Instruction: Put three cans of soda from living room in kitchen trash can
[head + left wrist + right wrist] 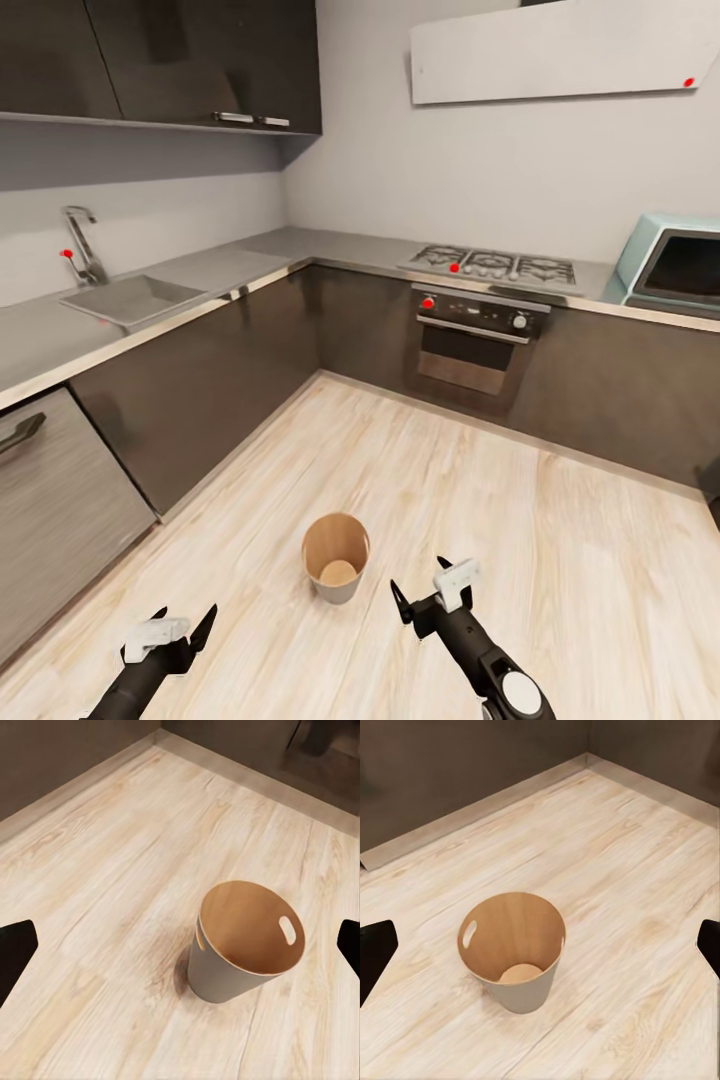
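One tash can (336, 558) stands upright on the pale wood floor (560, 560) of the kitchen, and its brown inside looks bare as far as the wrist views reach, though part of its bottom is hidden. It sits ahead of and between the left gripper (183, 628) and the right gripper (420, 587), apart from both, each with fingers spread wide and holding nothing. The head view adds the sink (132, 298), hob (492, 265) and oven (478, 338) along the dark cabinets (200, 380).

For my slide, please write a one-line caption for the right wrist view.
Open right gripper above an upright grey bin on the kitchen's wood floor.
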Available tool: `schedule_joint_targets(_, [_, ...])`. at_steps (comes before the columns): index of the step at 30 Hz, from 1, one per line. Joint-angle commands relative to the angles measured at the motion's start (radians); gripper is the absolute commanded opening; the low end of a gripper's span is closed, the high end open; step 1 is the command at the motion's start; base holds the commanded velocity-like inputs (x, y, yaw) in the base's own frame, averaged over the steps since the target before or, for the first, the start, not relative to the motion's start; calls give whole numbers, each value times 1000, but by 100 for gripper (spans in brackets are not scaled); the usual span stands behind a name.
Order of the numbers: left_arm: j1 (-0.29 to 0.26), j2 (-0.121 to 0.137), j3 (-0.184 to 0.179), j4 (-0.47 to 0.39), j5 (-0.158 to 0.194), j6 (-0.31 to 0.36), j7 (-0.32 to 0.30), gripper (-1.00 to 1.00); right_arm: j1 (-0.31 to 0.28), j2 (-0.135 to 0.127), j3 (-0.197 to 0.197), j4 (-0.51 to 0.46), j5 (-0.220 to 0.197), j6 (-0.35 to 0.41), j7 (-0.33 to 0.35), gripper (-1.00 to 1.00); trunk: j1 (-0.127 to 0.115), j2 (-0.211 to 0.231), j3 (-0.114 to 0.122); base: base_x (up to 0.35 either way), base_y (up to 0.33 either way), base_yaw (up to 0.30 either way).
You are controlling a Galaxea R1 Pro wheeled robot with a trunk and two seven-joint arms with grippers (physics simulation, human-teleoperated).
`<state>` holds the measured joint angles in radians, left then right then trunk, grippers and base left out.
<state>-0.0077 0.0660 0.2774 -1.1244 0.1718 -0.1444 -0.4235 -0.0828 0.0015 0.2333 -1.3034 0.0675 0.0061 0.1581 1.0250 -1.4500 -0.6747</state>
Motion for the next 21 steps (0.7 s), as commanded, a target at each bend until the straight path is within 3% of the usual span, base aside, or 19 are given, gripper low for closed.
schedule_joint_targets(1, [0,0,0,0,0,0,0,100,0,0,2,3,0,0,0,100,0,0,0,292,-188,0])
schedule_joint_targets(14, [0,0,0,-1,0,-1,0,100,0,0,7,16,0,-1,0,100,0,0,0,286,-193,1])
schedule_joint_targets(21, [0,0,0,-1,0,-1,0,100,0,0,46,31,2,-1,-13,100,0,0,5,282,-196,151])
